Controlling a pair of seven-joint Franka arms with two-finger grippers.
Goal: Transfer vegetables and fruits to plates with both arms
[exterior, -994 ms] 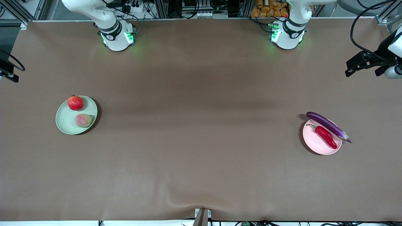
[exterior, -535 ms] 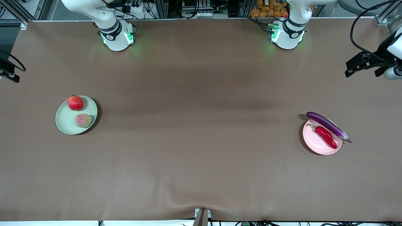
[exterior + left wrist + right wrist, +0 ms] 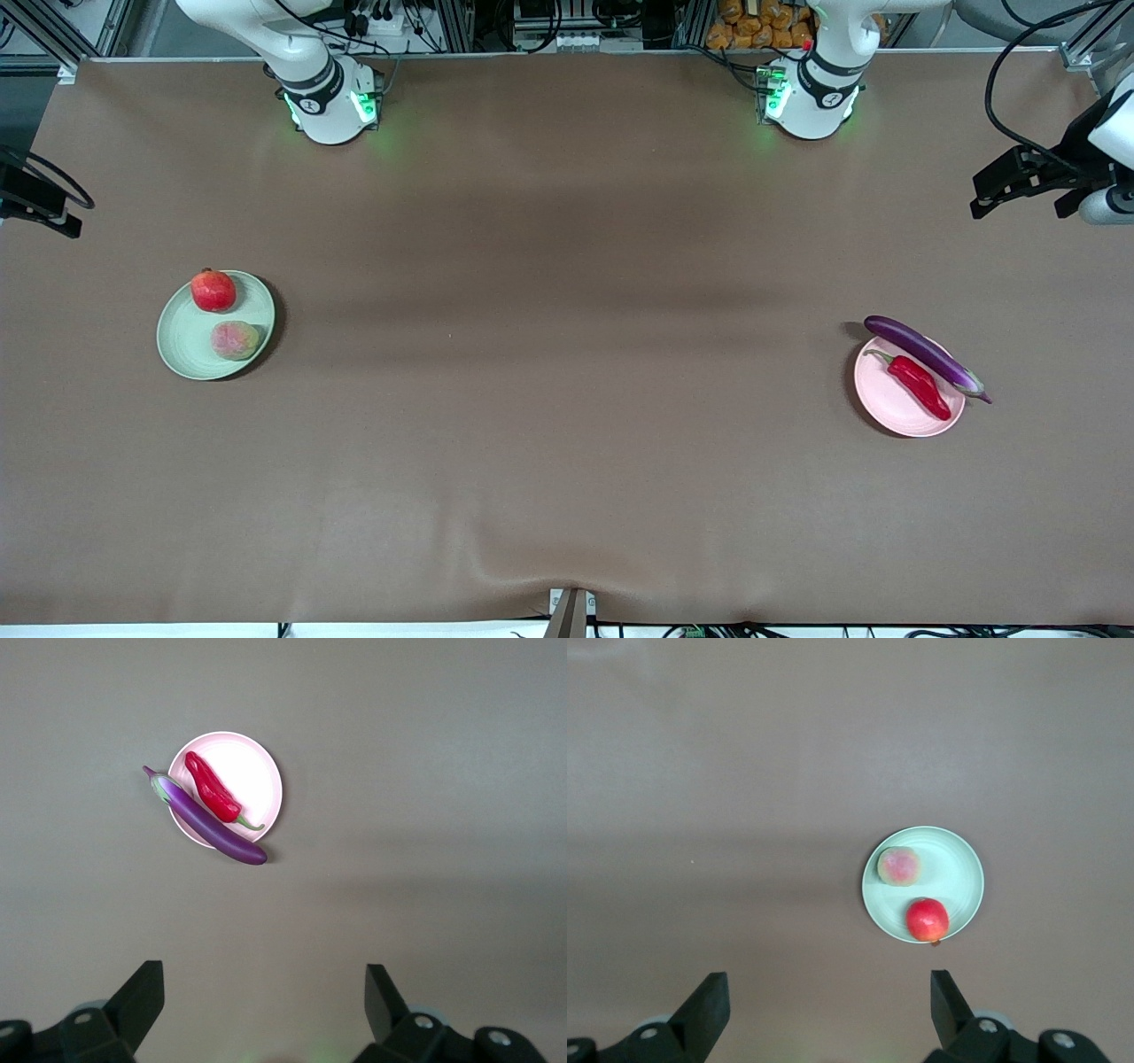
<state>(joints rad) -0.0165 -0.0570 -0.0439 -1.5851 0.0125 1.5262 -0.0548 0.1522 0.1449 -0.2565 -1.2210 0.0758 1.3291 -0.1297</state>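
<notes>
The red-orange pomegranate (image 3: pixel 213 291) and the tan-green fruit (image 3: pixel 235 340) lie on the pale green plate (image 3: pixel 186 341) toward the right arm's end of the table. The red chili (image 3: pixel 919 385) lies on the pale pink plate (image 3: pixel 890 412) toward the left arm's end. The purple eggplant (image 3: pixel 926 355) rests across that plate's rim, both ends overhanging. My left gripper (image 3: pixel 261 992) is open and empty, high over bare table, apart from the pink plate (image 3: pixel 248 766). My right gripper (image 3: pixel 827 1001) is open and empty, high over bare table, apart from the green plate (image 3: pixel 957 864).
The brown table cover (image 3: pixel 567 354) spans the whole view. Both arm bases (image 3: pixel 332 106) stand at the table's edge farthest from the front camera. A small bracket (image 3: pixel 570 611) sits at the nearest edge.
The right arm's dark hand has shifted slightly inward at the table's end. The left hand has barely moved. The fruits, vegetables and plates have not moved.
</notes>
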